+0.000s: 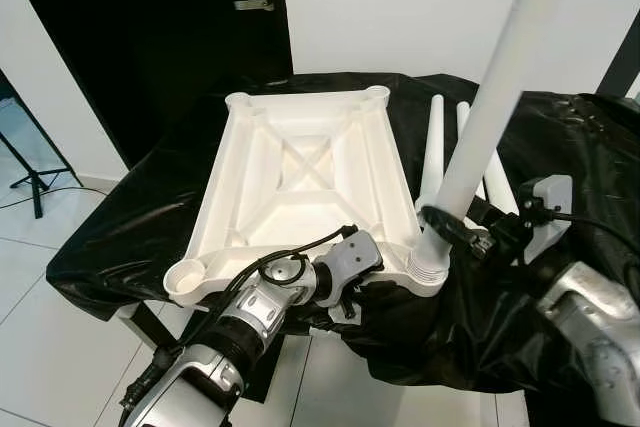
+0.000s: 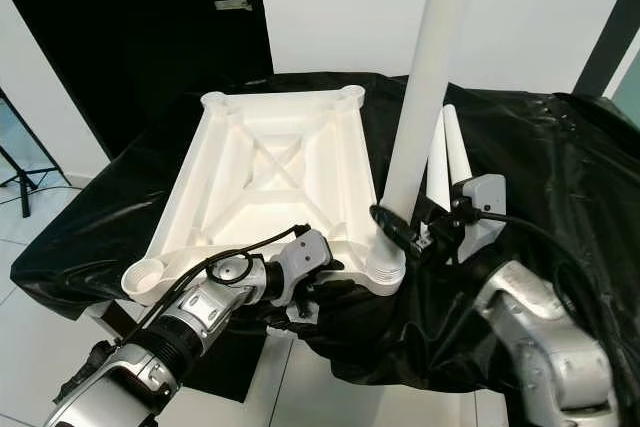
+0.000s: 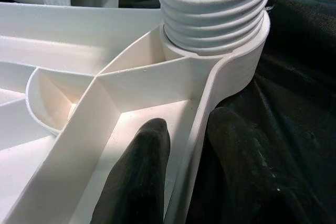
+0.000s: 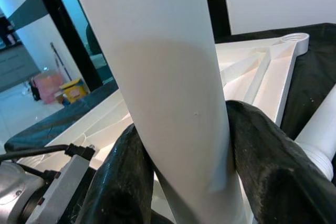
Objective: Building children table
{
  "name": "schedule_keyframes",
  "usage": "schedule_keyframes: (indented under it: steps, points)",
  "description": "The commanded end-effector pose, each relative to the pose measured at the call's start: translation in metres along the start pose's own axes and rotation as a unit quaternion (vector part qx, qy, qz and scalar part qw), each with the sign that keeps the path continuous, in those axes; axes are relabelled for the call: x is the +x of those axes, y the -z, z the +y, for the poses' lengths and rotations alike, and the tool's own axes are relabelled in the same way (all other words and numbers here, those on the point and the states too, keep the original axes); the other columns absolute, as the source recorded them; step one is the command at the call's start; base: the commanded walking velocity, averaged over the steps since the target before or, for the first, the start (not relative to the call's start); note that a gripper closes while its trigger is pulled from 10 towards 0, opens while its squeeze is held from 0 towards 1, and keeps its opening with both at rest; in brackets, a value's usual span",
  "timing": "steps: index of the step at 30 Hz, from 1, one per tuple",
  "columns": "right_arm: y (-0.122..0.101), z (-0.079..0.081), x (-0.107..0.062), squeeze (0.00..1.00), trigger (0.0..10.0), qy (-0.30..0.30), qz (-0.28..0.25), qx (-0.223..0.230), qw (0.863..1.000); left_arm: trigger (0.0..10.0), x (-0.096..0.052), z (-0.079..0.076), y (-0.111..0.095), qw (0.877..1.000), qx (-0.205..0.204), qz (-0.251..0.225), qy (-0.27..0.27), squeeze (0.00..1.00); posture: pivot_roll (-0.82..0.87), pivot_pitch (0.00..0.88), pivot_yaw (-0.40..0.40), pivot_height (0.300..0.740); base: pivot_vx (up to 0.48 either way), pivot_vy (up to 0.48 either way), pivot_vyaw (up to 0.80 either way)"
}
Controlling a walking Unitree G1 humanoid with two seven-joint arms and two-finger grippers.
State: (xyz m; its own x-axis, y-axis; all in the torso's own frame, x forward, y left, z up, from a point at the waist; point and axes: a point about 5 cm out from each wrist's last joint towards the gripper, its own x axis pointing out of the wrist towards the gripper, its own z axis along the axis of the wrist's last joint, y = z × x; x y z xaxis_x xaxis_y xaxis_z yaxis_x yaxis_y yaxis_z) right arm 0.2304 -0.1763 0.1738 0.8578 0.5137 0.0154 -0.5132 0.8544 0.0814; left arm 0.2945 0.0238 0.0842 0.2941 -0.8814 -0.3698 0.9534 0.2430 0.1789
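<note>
Both arms on the upturned white tabletop at the near edge of the table, one leg standing in its corner socket.

Nearest me, my left fingers (image 3: 173, 182) pinch the tabletop's (image 1: 300, 177) near rim, one finger inside the rib wall, one outside against the black cloth (image 1: 560, 277). Just beside them, at the near right corner, a white leg (image 1: 480, 127) stands upright, tilted a little, its threaded end seated in the socket (image 3: 231, 61). My right fingers (image 4: 184, 166) are clenched around that leg low on its shaft, one finger each side. Past the right arm, three more legs (image 2: 450, 162) lie on the cloth beside the tabletop's right rim. Farther off: a white wall and a black door (image 1: 150, 27).
</note>
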Motion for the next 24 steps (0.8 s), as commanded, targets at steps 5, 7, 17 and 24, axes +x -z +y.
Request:
schedule_keyframes:
  steps: [5,7,17,24]
  points:
    - [0.048,0.004,-0.01,0.0,10.0,-0.006,0.123,0.062,0.99,10.0,0.001,-0.001,0.01,1.0,-0.011,0.026,0.0,0.0,0.11,0.0,0.047,0.74,0.0,0.0,0.0]
    - [0.05,0.004,-0.011,0.0,10.0,-0.011,0.139,0.058,0.988,10.0,0.001,-0.001,0.01,1.0,-0.011,0.027,0.0,0.0,0.11,0.0,0.047,0.74,0.0,0.0,0.0]
    - [0.045,0.006,0.005,0.0,10.0,0.066,0.096,0.051,0.992,10.0,0.0,-0.002,0.013,1.0,-0.016,0.027,-0.004,0.0,0.12,0.0,0.033,0.74,0.0,0.0,0.0]
    - [0.058,0.003,0.007,0.0,10.0,0.134,0.082,0.021,0.987,10.0,0.0,-0.002,0.013,1.0,-0.017,0.026,-0.005,0.0,0.14,0.0,0.032,0.74,0.0,0.0,0.0]
